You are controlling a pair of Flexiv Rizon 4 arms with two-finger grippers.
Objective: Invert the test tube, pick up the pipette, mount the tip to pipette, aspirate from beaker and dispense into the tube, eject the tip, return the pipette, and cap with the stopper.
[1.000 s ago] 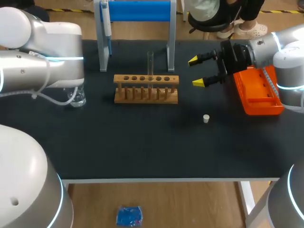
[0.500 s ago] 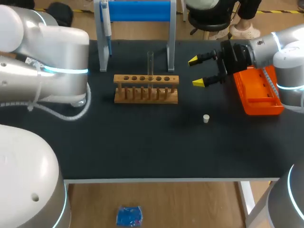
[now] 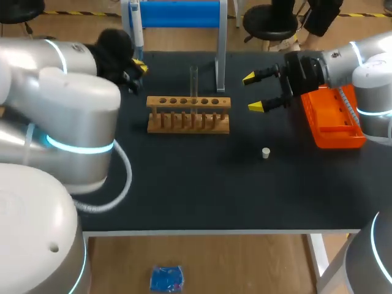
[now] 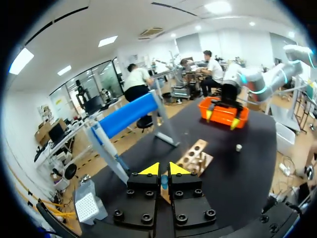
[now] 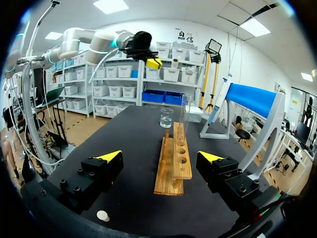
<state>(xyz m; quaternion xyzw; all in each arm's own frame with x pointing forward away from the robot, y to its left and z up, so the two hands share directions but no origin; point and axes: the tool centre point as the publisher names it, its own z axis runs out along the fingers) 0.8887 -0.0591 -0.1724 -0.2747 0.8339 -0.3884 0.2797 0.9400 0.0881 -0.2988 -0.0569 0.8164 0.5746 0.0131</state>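
Pipette [image 3: 139,37] hangs on the blue stand's [image 3: 180,13] left post, at the table's [image 3: 184,196] 11 o'clock. It is likely light, stiff, smooth plastic, best taken round its thick handle. Left gripper [image 4: 164,170], tips pressed nearly together on nothing, sits at its 6 o'clock; right gripper [image 3: 252,92], spread and empty, at 2 o'clock. Matte black top; wooden rack [image 3: 188,113] close by.

Bright, even light from ceiling panels [image 5: 110,5]; only faint, soft shadows on matte black table [image 3: 202,190].
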